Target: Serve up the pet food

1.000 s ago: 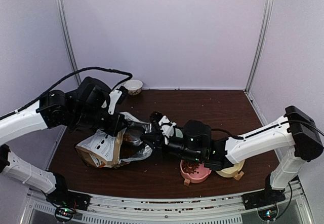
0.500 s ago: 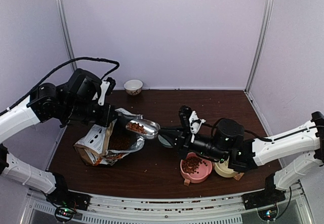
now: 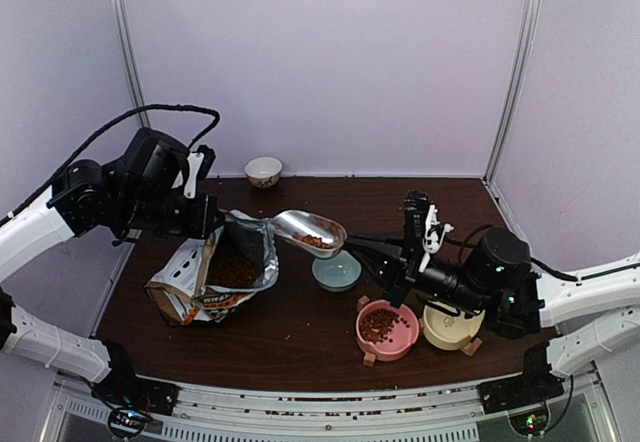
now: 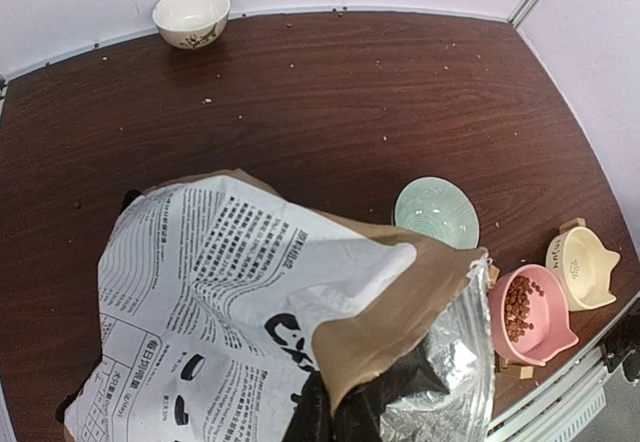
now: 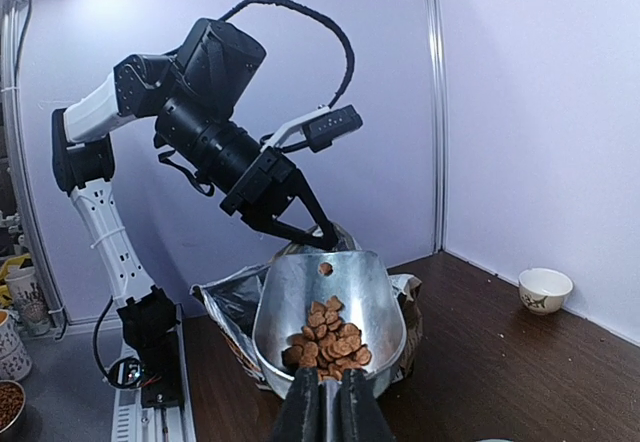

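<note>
the right gripper [image 3: 378, 252] has its jaws closed tight on the thin handle of the silver scoop [image 3: 310, 230], and the right wrist view shows both fingers [image 5: 305, 407] pinched together on that handle just below the scoop's bowl. the scoop is held in the air, roughly level, and in the top view it hangs over the rear left edge of the green bowl [image 3: 337, 272], between that bowl and the bag [image 3: 205, 277]. a small heap of pet food [image 5: 328, 340] lies in the lower part of the scoop. more of it fills part of the pink bowl [image 3: 388, 344], which stands on the table [image 3: 450, 202] just beside a cream bowl [image 3: 450, 330] that holds no kibble that can be seen. the brown pellets also show inside the bag's open mouth, and a few lie scattered on the wood. the left gripper [image 3: 218, 230] is clamped shut on the bag's upper edge, holding the foil-lined mouth up and open. a small white bowl [image 3: 263, 171] stands at the far edge by the wall, well apart from the others.
</note>
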Motion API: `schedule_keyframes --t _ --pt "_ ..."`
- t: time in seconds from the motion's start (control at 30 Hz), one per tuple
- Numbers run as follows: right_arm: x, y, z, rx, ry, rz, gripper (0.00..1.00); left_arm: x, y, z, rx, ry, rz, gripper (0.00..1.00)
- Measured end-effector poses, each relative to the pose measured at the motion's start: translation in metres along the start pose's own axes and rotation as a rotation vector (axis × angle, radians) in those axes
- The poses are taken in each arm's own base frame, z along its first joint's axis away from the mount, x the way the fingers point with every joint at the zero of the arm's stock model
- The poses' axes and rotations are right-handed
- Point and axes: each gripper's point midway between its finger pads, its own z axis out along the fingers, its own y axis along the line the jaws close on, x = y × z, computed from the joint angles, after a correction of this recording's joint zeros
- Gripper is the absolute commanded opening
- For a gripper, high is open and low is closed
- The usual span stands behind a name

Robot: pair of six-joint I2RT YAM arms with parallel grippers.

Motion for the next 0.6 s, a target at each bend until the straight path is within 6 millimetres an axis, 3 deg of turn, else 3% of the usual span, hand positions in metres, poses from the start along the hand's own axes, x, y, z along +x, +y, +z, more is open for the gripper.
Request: schedule_keyframes --t 0.3,0.6 --pt "0.012 -0.021 -0.063 0.093 0.089 -0.003 0.0 -0.001 0.002 0.001 0.009 0.009 -0.008 0.0" --pt "0.043 -0.044 -0.123 0.206 0.216 0.043 0.0 -0.003 0.006 0.002 0.015 0.008 0.001 0.0"
